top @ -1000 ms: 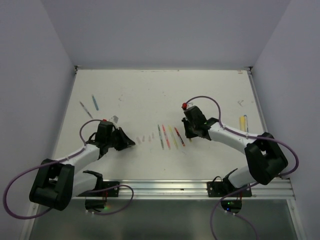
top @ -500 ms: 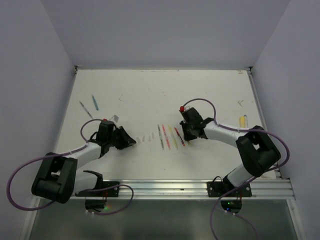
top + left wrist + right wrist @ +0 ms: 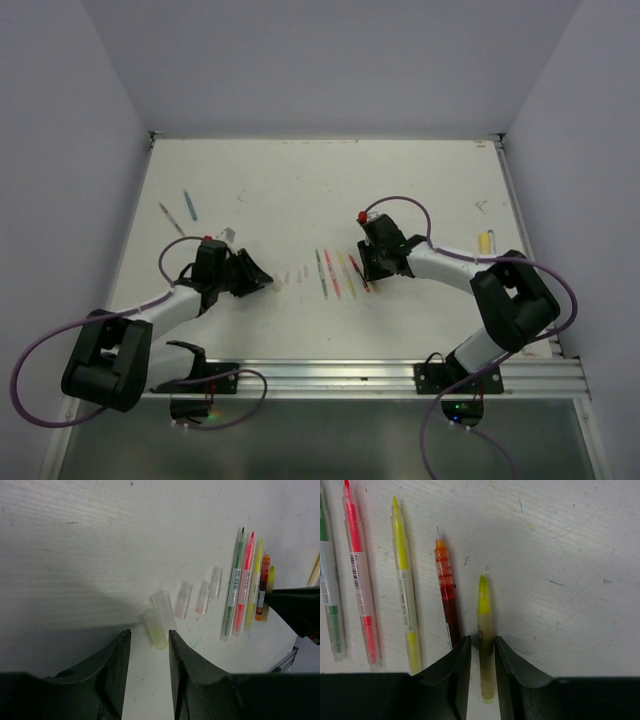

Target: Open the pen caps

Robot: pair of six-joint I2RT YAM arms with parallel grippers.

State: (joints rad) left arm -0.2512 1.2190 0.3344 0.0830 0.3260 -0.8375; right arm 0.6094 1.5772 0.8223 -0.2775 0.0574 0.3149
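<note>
Five uncapped pens (image 3: 340, 272) lie side by side near the middle of the desk (image 3: 330, 180), tips toward 12 o'clock in the top view. At 9 o'clock of that row sit the pen caps (image 3: 203, 597), five short see-through pieces in a loose line.

The yellowish cap (image 3: 155, 629) lies flat at the end of the line nearest the left claw (image 3: 148, 632), its near end in the gap between the claw's tips. That claw stands moderately wide and grips nothing; a strip of bare desk shows on one side of the cap. A clear cap (image 3: 164, 609) lies just beside the yellowish one.

The right claw (image 3: 482, 640) straddles the yellow-green pen (image 3: 484, 625), the outermost one at 3 o'clock of the row. Its jaws are narrow but not clamped, since a slim line of desk shows between the pen and one finger. The orange pen (image 3: 446, 595) runs close along that finger's outer side, so room is tight there.

Toward 12 o'clock the desk is broad and bare up to the walls (image 3: 330, 70). Two loose pens (image 3: 188, 205) lie at 10 o'clock near the side edge. Another pen (image 3: 487, 243) lies close to the 3 o'clock edge. A metal rail (image 3: 330, 375) bounds the 6 o'clock edge.
</note>
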